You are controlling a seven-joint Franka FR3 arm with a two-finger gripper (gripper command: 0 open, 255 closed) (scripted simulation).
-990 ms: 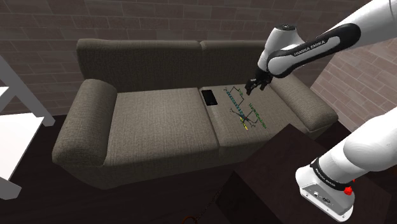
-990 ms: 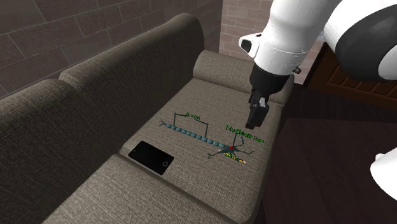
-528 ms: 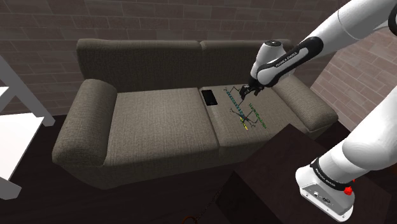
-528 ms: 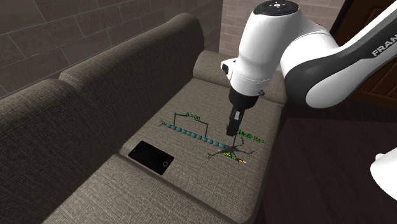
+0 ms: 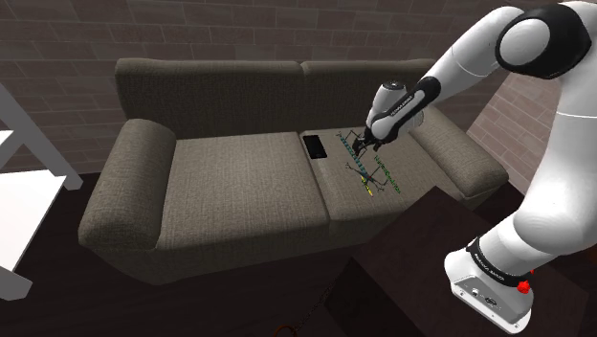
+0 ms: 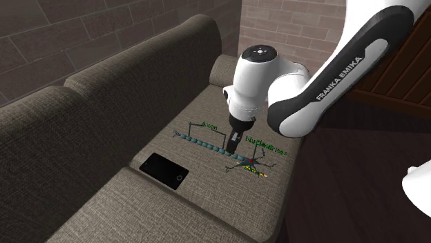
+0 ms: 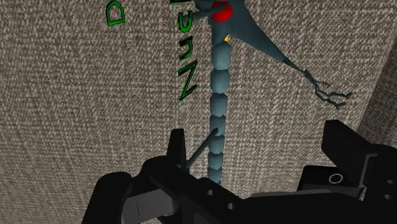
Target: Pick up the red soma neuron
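1. Neuron model (image 6: 202, 143) lies flat on the sofa's (image 5: 230, 182) right seat cushion, centre-right of the shoulder view. Red soma (image 6: 251, 160) is at the end nearer the seat front, w/ green labels (image 6: 209, 126) standing around it.
2. End effector (image 6: 235, 143) points down over the beaded axon (image 7: 219, 108), just above the fabric, mid-frame in the 2nd ext view.
3. Fingers (image 7: 177, 147) are spread apart. Axon runs between them, no contact seen, so nothing is gripped.
4. Soma sits ahead of the fingertips along the chain, so aim is on the axon. Prob bc a thin straight chain fits the gap better than the spiky dendrite cluster.
5. Black phone (image 5: 313, 146) lies by the cushion seam, apart from the model, not in the way.
6. Next, IMO: drop the last bit, close, lift. Risk: part sits flush on soft fabric, so pads may dig in or slip.
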